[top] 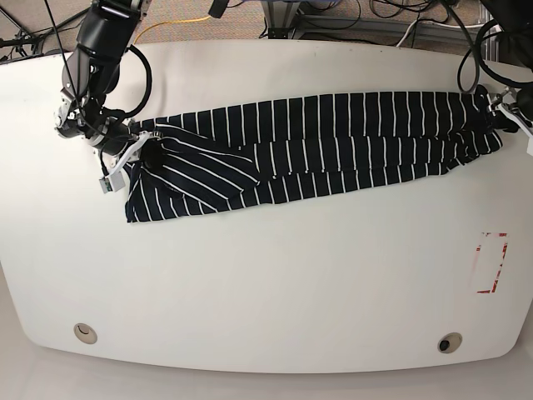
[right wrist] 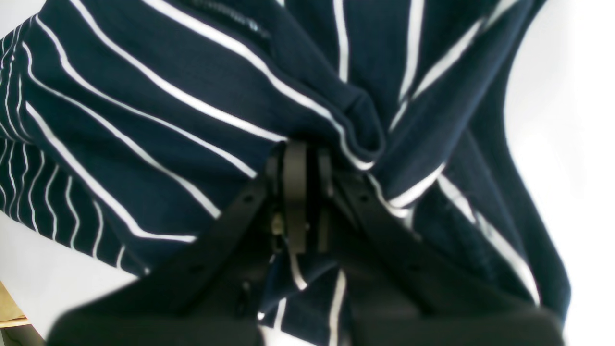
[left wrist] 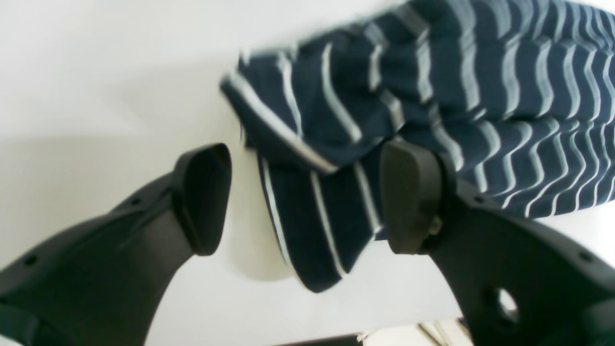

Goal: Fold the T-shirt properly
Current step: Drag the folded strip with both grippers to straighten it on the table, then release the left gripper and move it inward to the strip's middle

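T-shirt (top: pixel 333 137) lies stretched as long band across white desk (top: pixel 266 283). Right gripper (right wrist: pixel 302 158) jaws pinched tight on bunched cloth at one end. Left gripper (left wrist: pixel 302 197) jaws wide, straddling far-end corner, not gripping. Step: securing both ends. Next, probably: left closes, both lift together.

A white table (top: pixel 266 275) with rounded corners fills the base view. The T-shirt (top: pixel 333 142) lies directly on it as a long band, stretching from about nine o'clock to about two o'clock across the upper half. A small red-and-white marking (top: pixel 491 262) sits on the surface near four o'clock. Two small round fittings are set into the near edge, one (top: pixel 83 332) at seven o'clock and one (top: pixel 450 342) at five o'clock.
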Robot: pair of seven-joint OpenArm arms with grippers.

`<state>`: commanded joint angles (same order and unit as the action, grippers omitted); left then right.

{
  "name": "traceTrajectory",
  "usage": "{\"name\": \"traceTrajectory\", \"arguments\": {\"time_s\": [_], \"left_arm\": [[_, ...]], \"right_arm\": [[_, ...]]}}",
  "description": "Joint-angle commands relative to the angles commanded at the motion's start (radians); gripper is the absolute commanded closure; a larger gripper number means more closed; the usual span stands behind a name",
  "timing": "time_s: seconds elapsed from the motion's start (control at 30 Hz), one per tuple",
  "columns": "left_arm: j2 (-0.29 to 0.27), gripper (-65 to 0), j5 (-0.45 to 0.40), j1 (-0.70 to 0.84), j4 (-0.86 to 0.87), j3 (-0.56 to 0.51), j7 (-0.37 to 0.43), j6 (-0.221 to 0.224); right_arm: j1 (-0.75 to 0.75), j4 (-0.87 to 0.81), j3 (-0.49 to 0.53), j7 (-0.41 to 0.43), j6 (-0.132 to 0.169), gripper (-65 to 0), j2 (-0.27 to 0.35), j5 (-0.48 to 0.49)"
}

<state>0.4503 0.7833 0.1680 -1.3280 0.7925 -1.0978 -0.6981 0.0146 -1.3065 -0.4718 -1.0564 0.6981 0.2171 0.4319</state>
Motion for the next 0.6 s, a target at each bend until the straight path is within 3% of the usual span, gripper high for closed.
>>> {"name": "traceTrajectory", "arguments": {"time_s": [0.23, 0.6], "left_arm": [[0.017, -45.1, 0.003, -0.008, 0.063, -0.051, 0.015, 0.000], [-0.023, -44.7, 0.000, -0.038, 0.071, -0.120, 0.014, 0.000]], "right_arm": [[0.000, -0.002, -0.003, 0.000, 0.000, -2.2, 0.003, 0.002], [0.023, -0.051, -0.005, 0.000, 0.000, -2.2, -0.005, 0.003]]}}
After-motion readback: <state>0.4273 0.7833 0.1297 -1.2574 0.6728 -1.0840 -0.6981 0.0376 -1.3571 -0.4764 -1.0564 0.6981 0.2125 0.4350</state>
